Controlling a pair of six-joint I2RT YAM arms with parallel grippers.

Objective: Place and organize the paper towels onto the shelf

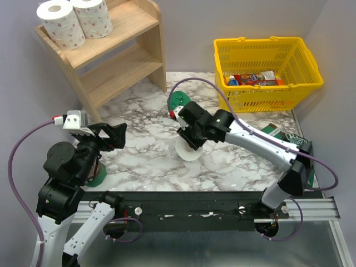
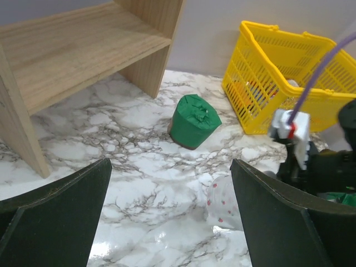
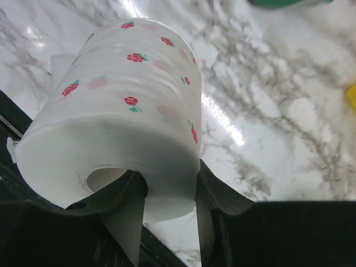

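My right gripper [image 1: 188, 139] is shut on a white paper towel roll with red spots [image 3: 117, 111], one finger inside its hollow core and the other outside the wall. It holds the roll [image 1: 189, 150] over the middle of the marble table. Two more spotted white rolls [image 1: 75, 21] stand on the top tier of the wooden shelf [image 1: 119, 61] at the far left. A green roll [image 2: 193, 120] sits on the table between shelf and basket. Another green roll [image 1: 98, 174] lies partly hidden under my left arm. My left gripper [image 2: 169, 222] is open and holds nothing, facing the held roll [image 2: 225, 203].
A yellow mesh basket [image 1: 267, 50] with snack packets stands at the far right. A flat dark green packet [image 1: 292, 140] lies at the right edge, partly under my right arm. The shelf's lower tier [image 2: 72, 72] is bare.
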